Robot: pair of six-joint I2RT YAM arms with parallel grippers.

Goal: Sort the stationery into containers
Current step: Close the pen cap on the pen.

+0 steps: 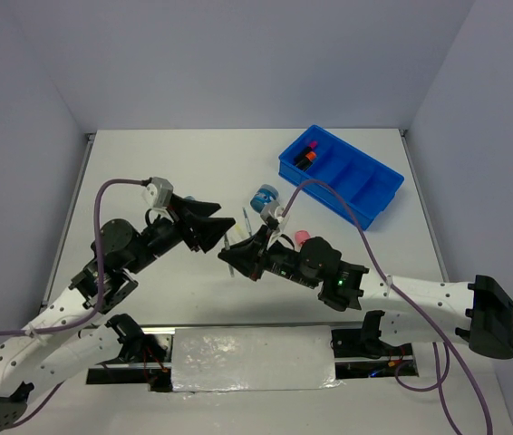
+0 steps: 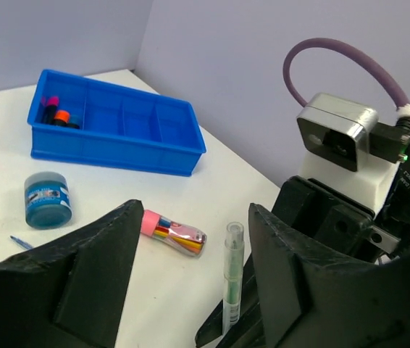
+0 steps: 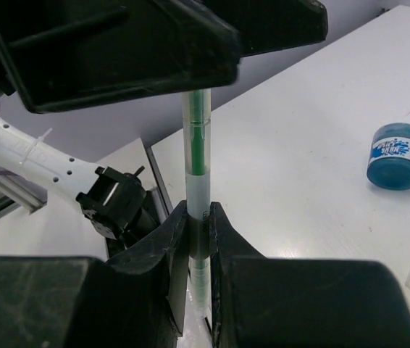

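Pen: a thin clear pen [image 3: 196,145] with green inside is being held in the air above the table [image 1: 148,163], between the two arms, near the middle of the near half.
Right gripper [image 3: 196,217]: its jaws are clamping the lower part of the pen, pressed together on the barrel.
Left gripper [image 2: 194,210]: its jaws are standing apart, and the upper end of the pen is sitting in the gap without being squeezed.
Pen in the left gap: it is standing closer to one finger [image 2: 285,254], just beside it, with open space on the other side.
Long axis: the pen is running straight up out of the right jaws and into the left ones, and the two grippers are facing each other across its length.
Tray [image 1: 379,204]: the blue four-part tray is lying at the far right of the table, well apart from the pen.
Nearer arm: judging by the layout, the right arm is sitting on the tray's side, so it looks better placed to carry the pen there.
Tray contents: highlighters [image 2: 56,112] are lying in one end compartment; the other three are looking empty.
In the way: a blue tub [image 1: 265,197] and a pink-capped tube [image 2: 176,233] are resting on the table between the pen and the tray.
Risk: the left jaws are surrounding the pen top, so a sideways pull could snag it.
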